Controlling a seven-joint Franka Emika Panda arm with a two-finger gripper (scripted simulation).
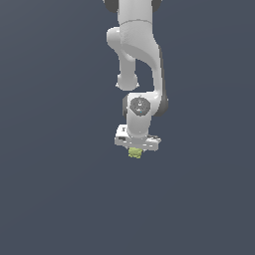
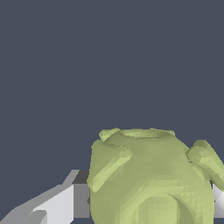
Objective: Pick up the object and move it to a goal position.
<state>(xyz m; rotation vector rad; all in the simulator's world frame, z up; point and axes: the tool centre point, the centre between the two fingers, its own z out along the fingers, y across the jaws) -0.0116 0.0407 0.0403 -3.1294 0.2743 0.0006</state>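
The object (image 1: pixel 135 152) is a small yellow-green knobbly lump that pokes out just under the white hand of my arm in the exterior view. My gripper (image 1: pixel 135 151) points downward and is shut on it, and its fingers are mostly hidden behind the hand there. In the wrist view the object (image 2: pixel 151 179) fills the near part of the picture, pressed between a grey-white finger (image 2: pixel 61 203) on one side and a sliver of the other finger (image 2: pixel 218 199).
The white arm (image 1: pixel 139 55) comes down from the top centre of the exterior view. Around and below it lies only a plain dark grey-blue surface (image 1: pixel 50 199). No goal marker shows.
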